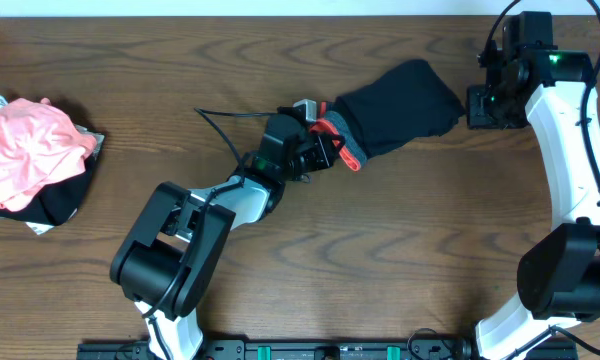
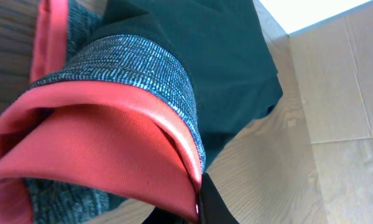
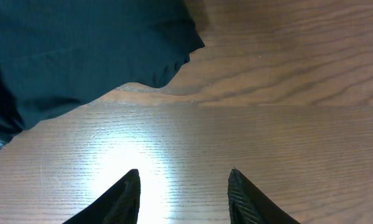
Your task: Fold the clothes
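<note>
The clothes [image 1: 400, 105] are black leggings bunched into a short bundle at the table's upper middle. The grey waistband with its coral-red edge [image 1: 348, 150] points left. My left gripper [image 1: 330, 148] is at that end. In the left wrist view it [image 2: 199, 208] is shut on the coral waistband edge [image 2: 112, 143], with grey knit [image 2: 137, 62] and black fabric [image 2: 224, 56] beyond. My right gripper [image 1: 477, 107] hangs just off the bundle's right end. In its wrist view it [image 3: 183, 180] is open over bare wood, with the black cloth [image 3: 81, 50] ahead at upper left, apart from the fingertips.
A heap of pink and black garments [image 1: 25, 155] lies at the table's left edge. A thin black cable [image 1: 220, 125] loops behind the left wrist. A beige tiled floor shows past the table's far edge.
</note>
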Controlling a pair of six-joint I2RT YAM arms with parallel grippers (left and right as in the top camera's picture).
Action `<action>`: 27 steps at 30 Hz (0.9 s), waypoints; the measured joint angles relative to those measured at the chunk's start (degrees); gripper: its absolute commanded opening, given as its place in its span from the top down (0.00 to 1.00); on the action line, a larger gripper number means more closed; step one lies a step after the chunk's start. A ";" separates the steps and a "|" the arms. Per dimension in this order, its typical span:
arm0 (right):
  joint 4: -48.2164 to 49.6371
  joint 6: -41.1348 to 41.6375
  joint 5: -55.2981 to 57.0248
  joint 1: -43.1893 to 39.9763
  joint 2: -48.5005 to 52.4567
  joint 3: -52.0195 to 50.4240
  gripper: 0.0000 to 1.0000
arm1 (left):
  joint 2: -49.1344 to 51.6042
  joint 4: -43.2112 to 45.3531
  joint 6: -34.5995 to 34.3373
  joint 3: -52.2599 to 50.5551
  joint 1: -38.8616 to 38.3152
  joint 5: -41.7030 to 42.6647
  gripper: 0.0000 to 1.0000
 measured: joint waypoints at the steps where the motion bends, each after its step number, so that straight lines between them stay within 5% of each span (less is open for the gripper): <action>1: 0.00 0.00 0.00 0.00 0.00 0.00 0.57 | 0.00 -0.02 0.02 0.00 0.17 0.13 0.94; 7: 0.00 0.00 0.02 0.00 0.00 0.00 0.56 | -3.61 -4.57 0.87 0.13 0.39 1.29 0.94; 17: -0.37 -1.40 -5.70 0.00 0.00 0.00 0.56 | -31.19 -37.11 13.97 8.72 2.80 -3.34 0.94; 27: -0.28 -8.26 -16.92 1.77 -0.02 -3.89 0.55 | -42.56 -40.00 19.47 19.12 2.80 -7.61 0.94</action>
